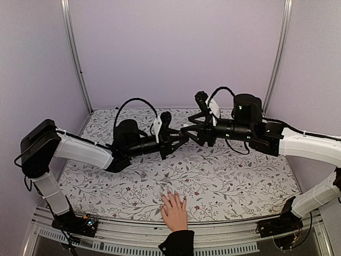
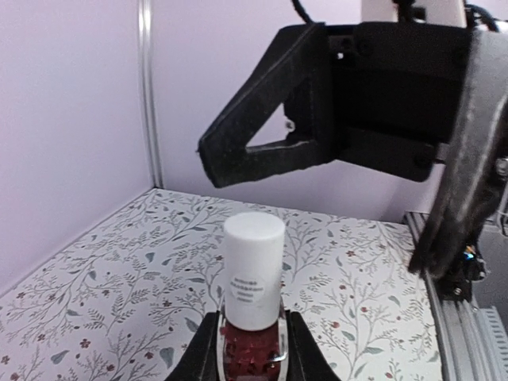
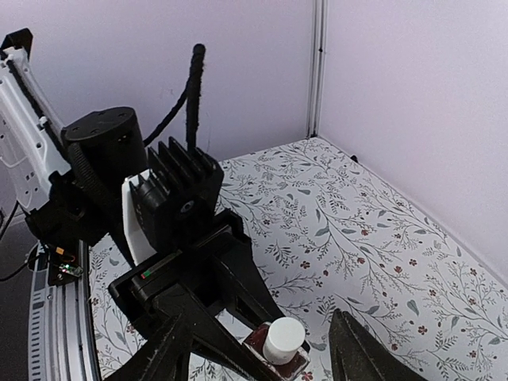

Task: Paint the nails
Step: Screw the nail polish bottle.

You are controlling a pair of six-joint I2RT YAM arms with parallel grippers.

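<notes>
A light-skinned hand [image 1: 174, 210] with a black sleeve cuff [image 1: 177, 242] lies flat at the table's near edge, fingers pointing away. Its nails [image 1: 171, 197] are too small to read. My left gripper [image 2: 252, 353] is shut on a small dark-red bottle [image 2: 252, 348] with a white cap [image 2: 253, 268], holding it upright above the table. It also shows in the right wrist view [image 3: 283, 343]. My right gripper [image 3: 260, 319] is open, its fingers [image 2: 270, 151] spread on either side of the cap, not touching it. In the top view both grippers, left [image 1: 180, 140] and right [image 1: 187, 129], meet mid-table, well behind the hand.
The floral tablecloth [image 1: 240, 181] covers the table. Lilac walls with metal corner posts [image 1: 77, 58] close in the back and sides. The arm bases and a metal rail [image 1: 224, 234] run along the near edge.
</notes>
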